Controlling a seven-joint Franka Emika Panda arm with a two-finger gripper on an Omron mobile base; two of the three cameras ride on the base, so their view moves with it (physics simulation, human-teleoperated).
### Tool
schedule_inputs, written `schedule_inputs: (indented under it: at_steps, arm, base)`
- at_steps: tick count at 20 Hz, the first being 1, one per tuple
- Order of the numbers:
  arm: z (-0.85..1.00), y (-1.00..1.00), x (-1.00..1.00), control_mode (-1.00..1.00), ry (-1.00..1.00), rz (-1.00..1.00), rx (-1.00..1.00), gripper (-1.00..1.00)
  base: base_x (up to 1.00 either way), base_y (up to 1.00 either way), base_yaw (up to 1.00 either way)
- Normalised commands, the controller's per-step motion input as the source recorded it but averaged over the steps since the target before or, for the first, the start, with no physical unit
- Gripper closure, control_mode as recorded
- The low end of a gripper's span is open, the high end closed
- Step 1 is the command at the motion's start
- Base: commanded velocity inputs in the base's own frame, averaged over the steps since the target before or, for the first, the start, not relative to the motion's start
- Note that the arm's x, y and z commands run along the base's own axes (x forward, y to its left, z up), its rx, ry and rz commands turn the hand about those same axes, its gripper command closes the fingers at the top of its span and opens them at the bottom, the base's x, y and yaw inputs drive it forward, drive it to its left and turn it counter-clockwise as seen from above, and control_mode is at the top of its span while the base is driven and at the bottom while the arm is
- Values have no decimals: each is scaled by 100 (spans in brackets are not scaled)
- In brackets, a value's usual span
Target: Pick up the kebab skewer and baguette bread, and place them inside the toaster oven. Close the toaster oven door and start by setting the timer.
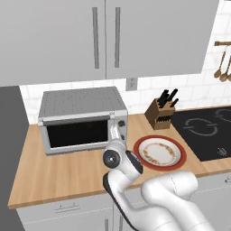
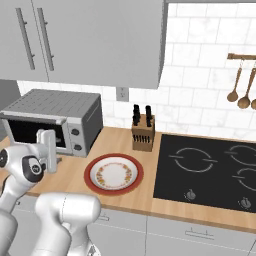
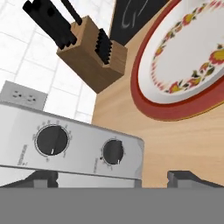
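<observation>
The grey toaster oven point(image 1: 81, 118) stands on the wooden counter, and its door point(image 1: 76, 134) with the dark glass window is shut. My gripper point(image 1: 118, 131) hovers just in front of the oven's right panel, open and holding nothing. In the hand view my gripper point(image 3: 116, 179) points at that panel, with the two round knobs point(image 3: 52, 141) point(image 3: 113, 152) close ahead. From the right base view my gripper point(image 2: 48, 142) sits before the toaster oven point(image 2: 60, 117), near its knobs point(image 2: 76, 139). The kebab skewer and baguette bread are out of view.
A red-rimmed plate point(image 1: 179, 158) with a flowered band lies bare on the counter right of the oven. A wooden knife block point(image 1: 160, 113) stands behind it. A black cooktop point(image 2: 210, 170) is set in at the right, and wooden spoons point(image 2: 242, 87) hang on the wall.
</observation>
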Motion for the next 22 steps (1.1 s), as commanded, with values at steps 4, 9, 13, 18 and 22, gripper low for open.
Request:
schedule_inputs:
  at_steps: [4,9,13,18,22]
  arm:
    - [-31,-5,7,-100,-14,-7,5,-100]
    - [-30,-17,16,-100,-14,-9,12,-100]
    - [-37,-19,29,-100,-10,-11,20,-100]
    - [-38,-13,21,-100,-10,-9,25,-100]
    - [-37,-18,4,-100,-15,-6,26,-100]
  base:
    - [0,0,0]
    - [0,0,0]
    - [0,0,0]
    - [0,0,0]
    - [0,0,0]
